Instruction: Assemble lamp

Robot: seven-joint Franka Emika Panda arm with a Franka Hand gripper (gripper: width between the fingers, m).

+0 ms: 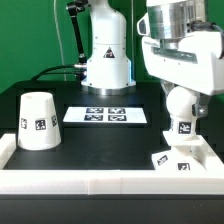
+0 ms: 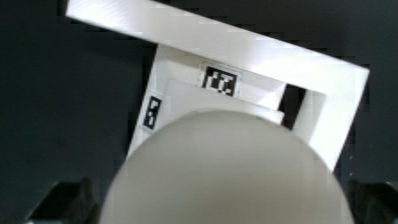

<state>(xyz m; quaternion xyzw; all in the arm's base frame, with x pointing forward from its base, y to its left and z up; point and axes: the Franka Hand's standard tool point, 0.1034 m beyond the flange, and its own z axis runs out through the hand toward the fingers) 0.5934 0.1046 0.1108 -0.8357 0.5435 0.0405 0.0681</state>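
Note:
My gripper (image 1: 181, 100) is open around the white ball-shaped bulb (image 1: 181, 115), and the bulb stands upright on the low square base (image 1: 176, 158), which lies at the front of the exterior view's right. In the wrist view the bulb (image 2: 222, 165) fills the foreground between my dark fingers (image 2: 59, 205), and the base (image 2: 313, 105) with its tags shows beyond it. The tapered shade (image 1: 38, 120) stands mouth down at the exterior view's left, well apart from my gripper.
The marker board (image 1: 106, 115) lies flat in the middle of the black table. A white raised wall (image 1: 100, 181) runs along the front and side edges, close to the base. The arm's pedestal (image 1: 106, 60) and cables stand at the back.

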